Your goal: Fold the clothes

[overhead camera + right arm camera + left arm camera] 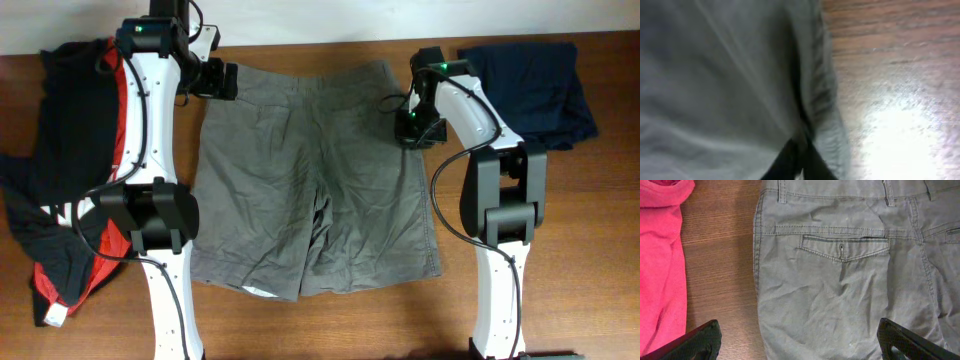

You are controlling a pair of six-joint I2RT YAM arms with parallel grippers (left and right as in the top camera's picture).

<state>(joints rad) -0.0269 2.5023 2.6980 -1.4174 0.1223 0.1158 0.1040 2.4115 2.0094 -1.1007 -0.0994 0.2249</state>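
Desk: a brown wood-grain desk (300, 330) with a strip of pale wall (300, 15) beyond its far edge.
Shorts: the grey-olive shorts (310, 170) lie spread flat in the middle of the desk, back side up. The waistband (300, 72) is at the far edge and both legs point near. A sliver of pale lining (258, 291) peeks out at the near left hem.
Pocket: a welt pocket (845, 247) shows plainly in the left wrist view, with lightly creased cloth around it.
Left claw: the left claw (222, 80) hovers at the far left corner of the shorts, by the waistband. Its jaws are spread wide with nothing between them.
Right claw: the right claw (412, 125) sits low at the right side seam, a little nearer than the waistband. Its jaws are pinched together on the edge of the cloth, which bunches up into them in the right wrist view.
Other garments: the red and black tops (60, 200) are heaped at the left, apart from the shorts. The dark navy garment (540, 85) lies at the far right, beside the right arm.
Done: no fold shows. The shorts lie in one layer with no part turned over.
Left to do: by my judgement the first fold is only being set up, with one side gripped and the other not. Every fold of the shorts is yet to be made.
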